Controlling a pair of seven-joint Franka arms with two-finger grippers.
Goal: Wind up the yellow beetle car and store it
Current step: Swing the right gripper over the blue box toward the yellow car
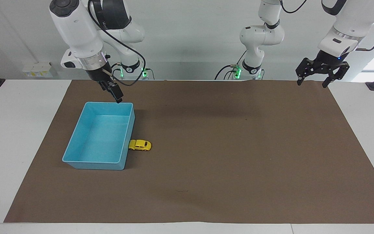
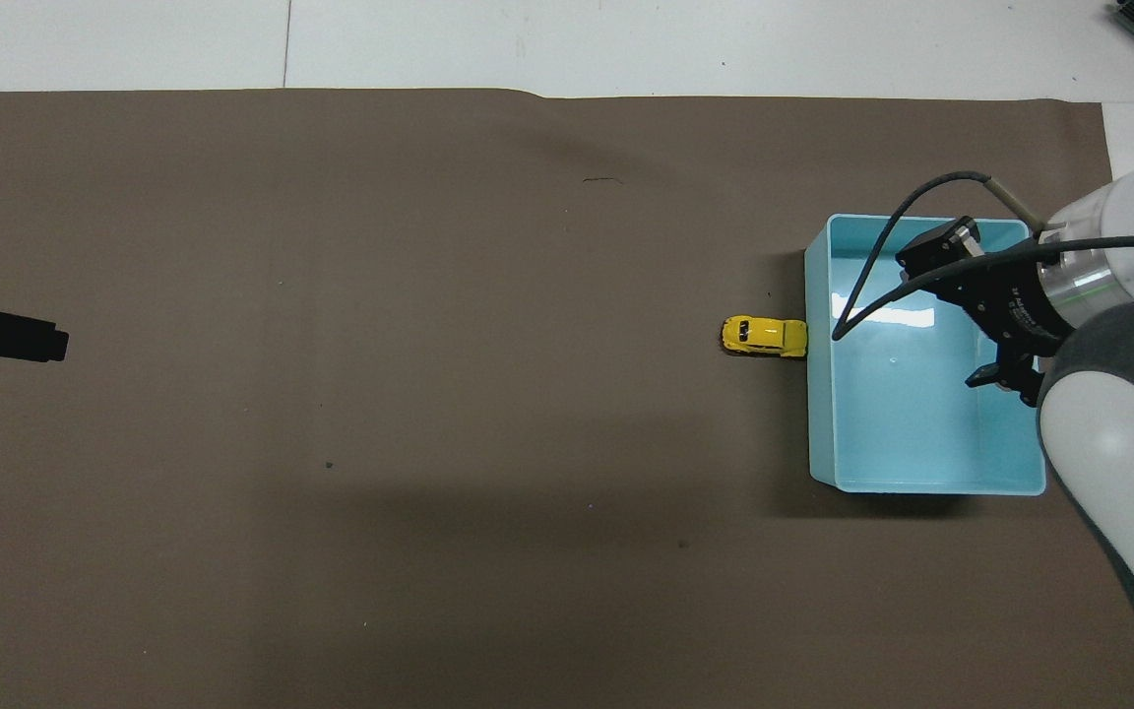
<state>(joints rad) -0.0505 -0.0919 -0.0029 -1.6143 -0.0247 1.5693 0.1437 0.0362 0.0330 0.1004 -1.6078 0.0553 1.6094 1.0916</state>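
desk (image 1: 206, 201): white top under a big brown mat; everything sits on the mat
blue bin (image 1: 76, 138): biggest thing here; open, nothing in it; sits toward the right arm's end of the desk
right gripper (image 1: 117, 96): up in the air over the bin's rim on the robots' side; seen edge-on, but the jaws look released and there's nothing in them
left gripper (image 1: 313, 80): way off over the mat's corner at the left arm's end; jaws spread wide, empty; this arm is just waiting
yellow beetle car (image 1: 140, 145): tiny next to the bin; on its wheels on the mat, one end touching or as good as touching the bin's long wall on the side toward the middle of the desk; not in the bin yet
long axis: runs along the length of the desk, so the car points straight at the bin wall; the free end faces the left arm's end
who's nearer: right arm by a mile; the car lies farther from the robots than the spot the right gripper hangs over, just off the bin's wall
my guess: right arm goes for it; jaws would pinch across the car's narrow width
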